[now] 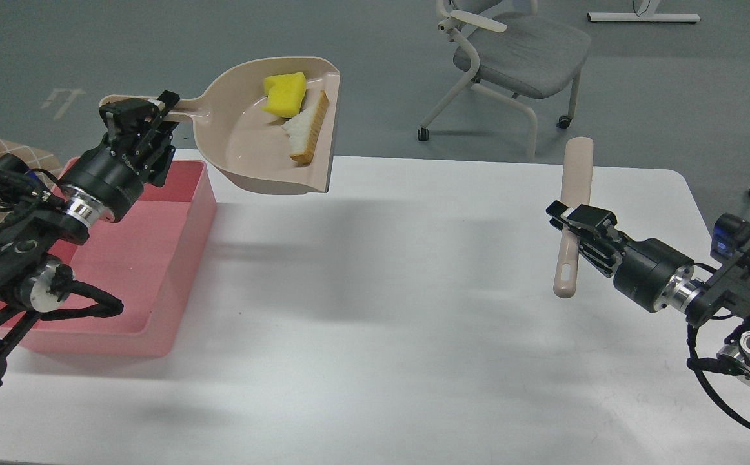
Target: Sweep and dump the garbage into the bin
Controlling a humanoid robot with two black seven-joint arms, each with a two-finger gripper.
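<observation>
Done: sponge and bread sit in dustpan; left claw grasps its handle
Left: holding dustpan aloft
Right claw: seemingly clenched on brush handle

Bin on table at left edge. Dustpan held aloft above table's far-left corner, right of left hand; sponge and bread inside it, sponge behind bread. Brush handle in right hand near right edge.

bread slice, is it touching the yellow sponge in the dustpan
Touching: the head view shows the bread slice butting against the yellow sponge with no gap, inside the dustpan.
</observation>
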